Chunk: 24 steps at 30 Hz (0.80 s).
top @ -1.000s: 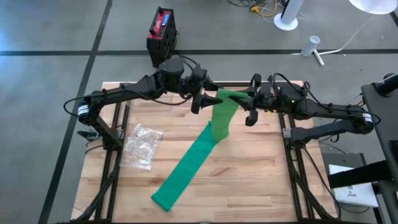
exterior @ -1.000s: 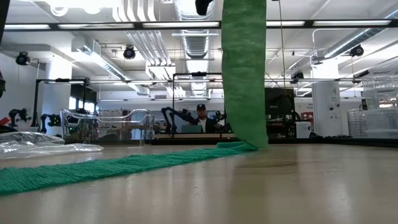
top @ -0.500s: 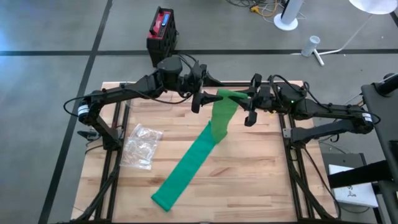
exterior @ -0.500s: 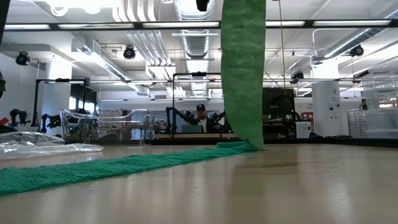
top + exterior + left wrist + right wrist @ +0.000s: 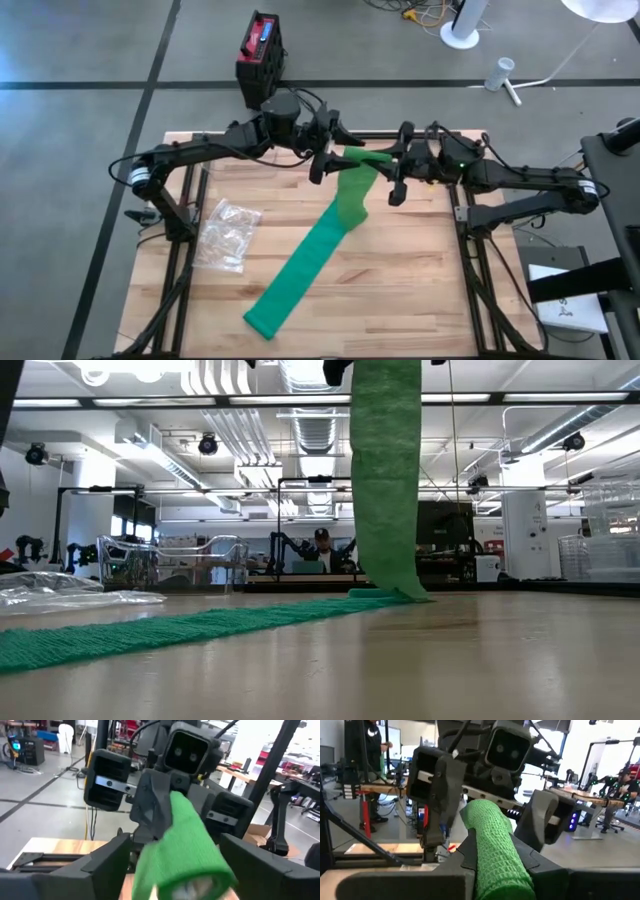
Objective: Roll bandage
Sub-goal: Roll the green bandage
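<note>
1. Both arms have barely moved since a moment ago, and the hanging strip is about where it was.
2. The green bandage [image 5: 337, 210] is unrolled: one end held up near the table's far edge, its loose tail running diagonally to the near edge.
3. The right gripper [image 5: 393, 172] is clamped on the strip's raised end.
4. The left gripper [image 5: 322, 160] faces it with fingers apart either side of the strip's raised end.
5. A clear plastic wrapper [image 5: 226, 234] lies by the left edge.
</note>
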{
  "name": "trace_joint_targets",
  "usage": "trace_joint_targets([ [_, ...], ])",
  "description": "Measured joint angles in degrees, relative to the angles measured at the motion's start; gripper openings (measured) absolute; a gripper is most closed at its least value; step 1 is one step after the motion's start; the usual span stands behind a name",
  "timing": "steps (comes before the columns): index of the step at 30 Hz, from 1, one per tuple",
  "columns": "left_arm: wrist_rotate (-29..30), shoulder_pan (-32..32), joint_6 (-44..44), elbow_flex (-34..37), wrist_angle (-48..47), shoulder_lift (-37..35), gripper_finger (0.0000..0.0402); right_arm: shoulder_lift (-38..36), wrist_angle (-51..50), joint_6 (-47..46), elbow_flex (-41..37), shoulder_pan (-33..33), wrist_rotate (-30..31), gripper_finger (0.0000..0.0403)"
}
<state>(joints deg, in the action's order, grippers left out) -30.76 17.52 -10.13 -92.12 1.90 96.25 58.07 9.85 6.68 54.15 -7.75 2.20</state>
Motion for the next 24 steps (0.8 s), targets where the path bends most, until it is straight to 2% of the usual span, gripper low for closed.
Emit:
trace_joint_targets([
  [5,0.0,0.0,1.3,0.0,-0.4,0.0,0.0220,0.8,0.2,-0.9,0.2,0.0,0.4,0.0043],
  [15,-2.0,0.0,3.8,0.0,-3.5,-0.5,0.0044,0.6,-3.5,-7.3,2.2,0.0,0.3,0.0043],
  [20,-2.2,0.2,4.7,-0.9,-6.1,-0.9,0.0037,0.5,-5.6,-12.6,2.8,0.0,-0.1,0.0047],
  [24,-2.8,0.1,9.8,-3.0,-11.3,-0.9,0.0047,0.3,-6.1,-21.2,2.8,-0.2,-3.4,0.0085],
])
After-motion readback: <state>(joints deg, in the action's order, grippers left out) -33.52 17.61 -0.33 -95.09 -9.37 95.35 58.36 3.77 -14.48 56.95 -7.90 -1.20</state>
